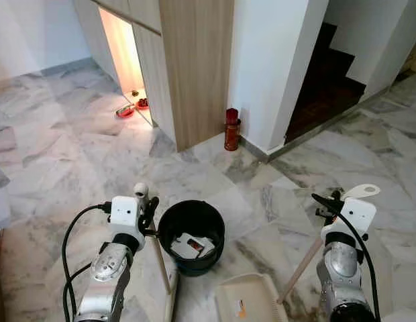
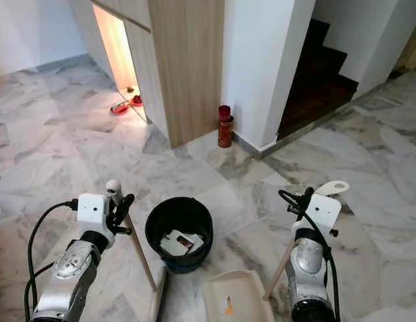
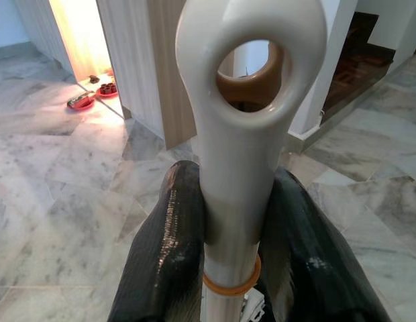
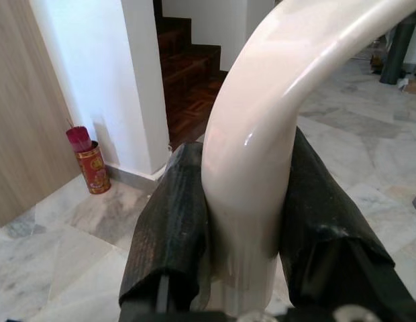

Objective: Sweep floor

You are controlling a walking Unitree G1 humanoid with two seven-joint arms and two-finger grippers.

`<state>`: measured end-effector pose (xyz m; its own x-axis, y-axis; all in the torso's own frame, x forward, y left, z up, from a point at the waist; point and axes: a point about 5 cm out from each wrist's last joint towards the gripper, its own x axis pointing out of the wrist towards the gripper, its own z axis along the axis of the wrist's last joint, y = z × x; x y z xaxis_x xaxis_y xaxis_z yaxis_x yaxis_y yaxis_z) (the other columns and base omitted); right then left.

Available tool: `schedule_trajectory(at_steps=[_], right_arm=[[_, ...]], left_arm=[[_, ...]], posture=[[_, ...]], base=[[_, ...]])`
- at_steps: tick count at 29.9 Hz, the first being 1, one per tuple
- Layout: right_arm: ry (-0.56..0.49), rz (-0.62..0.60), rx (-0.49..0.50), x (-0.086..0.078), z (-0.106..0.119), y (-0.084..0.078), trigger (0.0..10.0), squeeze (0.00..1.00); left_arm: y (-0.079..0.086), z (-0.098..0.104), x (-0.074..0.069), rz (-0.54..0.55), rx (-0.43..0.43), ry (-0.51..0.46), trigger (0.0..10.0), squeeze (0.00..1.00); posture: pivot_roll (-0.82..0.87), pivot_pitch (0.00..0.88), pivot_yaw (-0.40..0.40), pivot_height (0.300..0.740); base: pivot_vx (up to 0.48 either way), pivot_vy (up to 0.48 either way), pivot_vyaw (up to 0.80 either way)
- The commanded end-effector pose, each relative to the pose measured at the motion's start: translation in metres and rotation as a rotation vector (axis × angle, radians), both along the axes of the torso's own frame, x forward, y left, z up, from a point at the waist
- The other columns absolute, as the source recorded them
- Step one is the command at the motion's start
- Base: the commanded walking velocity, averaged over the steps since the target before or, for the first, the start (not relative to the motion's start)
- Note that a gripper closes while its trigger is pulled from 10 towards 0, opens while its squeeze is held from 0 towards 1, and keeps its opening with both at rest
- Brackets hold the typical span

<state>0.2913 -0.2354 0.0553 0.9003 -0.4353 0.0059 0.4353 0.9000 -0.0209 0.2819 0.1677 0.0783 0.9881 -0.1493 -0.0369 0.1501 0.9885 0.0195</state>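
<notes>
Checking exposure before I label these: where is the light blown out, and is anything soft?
Left eye view: lit cupboard opening overexposed, stairwell dark. Left wrist view: broom handle glossy and slightly soft. Right wrist view: dustpan handle shows glare.

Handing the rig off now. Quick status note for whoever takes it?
Left claw: shut on the broom handle, broom upright beside the black bin.
Right claw: shut on the dustpan handle; the dustpan rests on the marble floor in front of the robot.
Done: both tools in hand; the bin already has some litter in it.
Left: a small orange bit sits in the dustpan, not yet tipped into the bin. Whether more floor needs sweeping can't be judged from here.
</notes>
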Motion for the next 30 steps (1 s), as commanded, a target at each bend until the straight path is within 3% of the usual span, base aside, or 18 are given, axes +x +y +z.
schedule_trajectory(at_steps=[1,18,26,30], right_arm=[[-0.020,0.001,-0.001,0.0027,0.0036,-0.0005,10.0,0.00],[-0.013,0.003,0.004,0.0031,0.0019,-0.0002,10.0,0.00],[0.014,0.005,0.018,0.0039,-0.0012,0.0006,10.0,0.00],[0.022,0.016,0.022,0.0045,-0.0022,0.0018,10.0,0.00]], left_arm=[[0.0017,0.0030,0.0007,0.003,0.013,-0.017,10.0,0.00],[-0.0003,0.0030,0.0011,-0.001,0.011,-0.022,10.0,0.00],[0.0012,0.0028,0.0016,0.013,0.020,-0.022,10.0,0.00],[0.0009,0.0023,0.0020,0.012,0.018,-0.022,10.0,0.00]], posture=[[0.02,0.000,0.011,0.740],[0.01,0.000,0.012,0.740],[0.01,0.000,0.010,0.740],[0.00,0.000,0.010,0.740]], base=[[-0.356,0.000,0.00],[-0.337,0.000,0.00],[0.000,0.000,0.00],[0.000,0.000,-0.73]])
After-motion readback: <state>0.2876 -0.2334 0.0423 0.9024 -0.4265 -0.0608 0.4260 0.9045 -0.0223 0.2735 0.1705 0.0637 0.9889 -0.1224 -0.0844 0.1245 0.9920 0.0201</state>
